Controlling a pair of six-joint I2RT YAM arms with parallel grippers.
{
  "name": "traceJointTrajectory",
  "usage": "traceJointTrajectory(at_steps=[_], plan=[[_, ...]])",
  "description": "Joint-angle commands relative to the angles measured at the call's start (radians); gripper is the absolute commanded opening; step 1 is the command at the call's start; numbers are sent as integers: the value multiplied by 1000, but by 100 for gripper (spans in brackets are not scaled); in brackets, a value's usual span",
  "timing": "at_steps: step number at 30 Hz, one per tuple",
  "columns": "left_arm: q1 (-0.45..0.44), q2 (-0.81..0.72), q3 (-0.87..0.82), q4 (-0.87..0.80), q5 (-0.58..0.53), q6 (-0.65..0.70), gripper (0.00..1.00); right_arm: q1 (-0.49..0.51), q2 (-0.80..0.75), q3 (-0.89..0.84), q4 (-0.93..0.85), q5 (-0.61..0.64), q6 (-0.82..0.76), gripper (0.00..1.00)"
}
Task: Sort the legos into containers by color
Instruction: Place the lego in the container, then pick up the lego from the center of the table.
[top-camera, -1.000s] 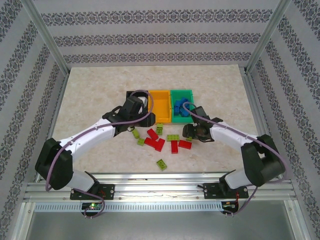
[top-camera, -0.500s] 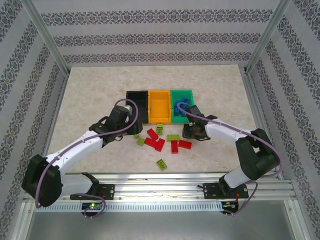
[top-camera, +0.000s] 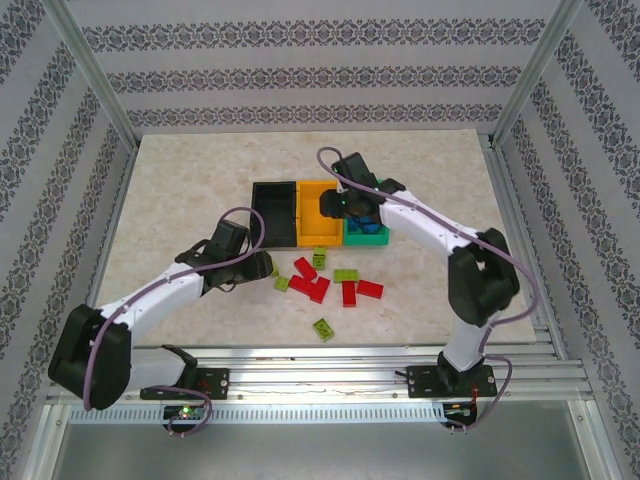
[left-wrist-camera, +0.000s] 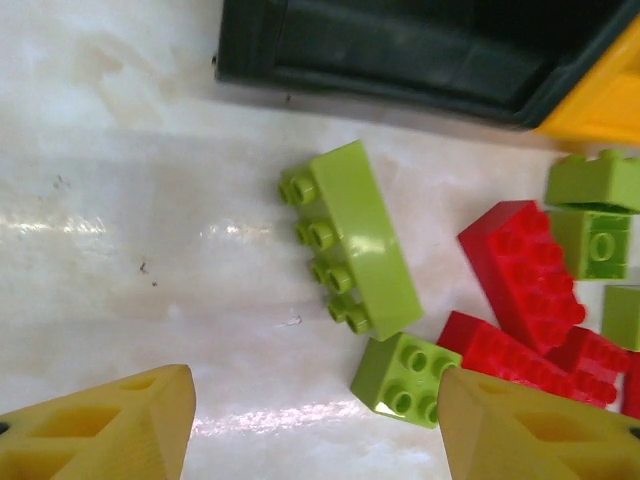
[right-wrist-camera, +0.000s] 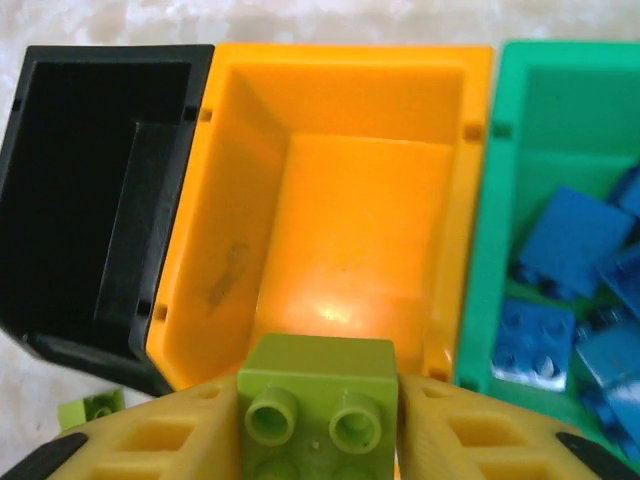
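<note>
Marble table (top-camera: 180, 200) | left hand (left-wrist-camera: 315, 415) agape, empty | right hand (right-wrist-camera: 318, 425) pinching lime brick (right-wrist-camera: 318, 372)

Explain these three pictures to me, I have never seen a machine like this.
This is a robot: two arms bolted to a table. The wide picture looks down from above and behind them; the other two come from a camera on each wrist, its yellow jaws in view. Three bins stand in a row: a black bin, an orange bin and a green bin holding blue bricks. Loose red bricks and lime bricks lie on the table. The right arm holds a lime green brick in its jaws above the orange bin. The left arm hangs over the loose bricks, jaws open.
</note>
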Motion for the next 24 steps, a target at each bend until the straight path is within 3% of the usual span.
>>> traceJointTrajectory(at_steps=[1, 9, 18, 24], plan=[[16, 69, 47, -29, 60, -7, 69, 0, 72, 95, -73, 7, -51, 53], [16, 196, 101, -13, 100, 10, 67, 3, -16, -29, -29, -20, -27, 58], [18, 322, 226, -106, 23, 104, 60, 13, -194, -240, -8, 2, -2, 58], [17, 374, 259, -81, 39, 108, 60, 17, -249, -301, -3, 17, 13, 58]])
